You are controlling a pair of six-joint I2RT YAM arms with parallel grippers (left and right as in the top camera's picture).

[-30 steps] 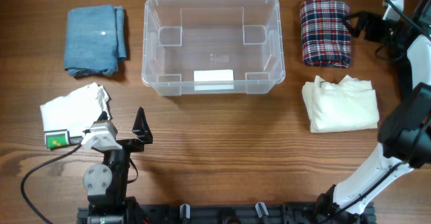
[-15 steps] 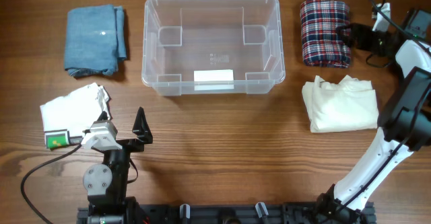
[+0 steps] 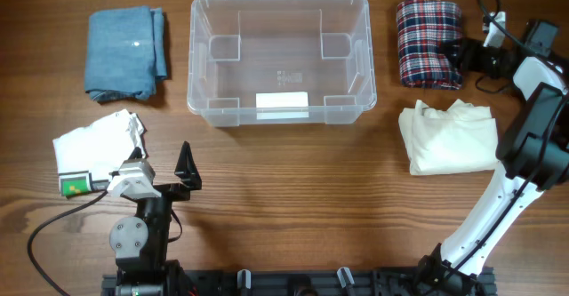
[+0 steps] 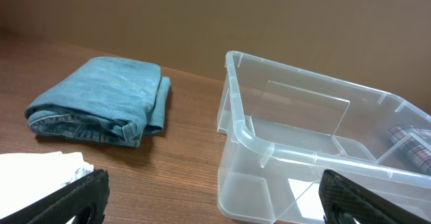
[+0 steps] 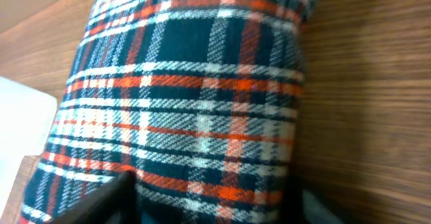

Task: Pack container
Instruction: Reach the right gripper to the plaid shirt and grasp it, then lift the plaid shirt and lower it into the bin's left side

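Overhead view: the container (image 3: 280, 0) stands empty, only its white label (image 3: 282, 104) showing through near the front wall, so I judge packing to be at its first pick. The right arm is stretched out beyond the container's right side, and the right gripper (image 3: 455, 51) is at the outer edge of the plaid cloth (image 3: 427, 40), which lies just right of the container's far corner. A cream cloth (image 3: 447, 138) lies right of the container's near corner, a blue denim cloth (image 3: 124, 52) lies left of the container, and a white cloth (image 3: 89, 147) lies nearer the camera than the container's left near corner. The left gripper (image 3: 169, 176) is parked high, in front of that same corner and well apart from it. Left wrist view: its jaws are spread wide with nothing between them, facing the container's corner, with the denim to the left of it. Right wrist view: plaid fills the frame, with dark fingers (image 5: 111, 197) at the lower edge. The jaws stand apart with the cloth's end between them, and whether the pads press the fabric cannot be told. The next move probably calls for closing on a thick fold, lifting it clear of the table (image 3: 284, 198), carrying it over the container's right rim and lowering it inside without letting the folds spill open.
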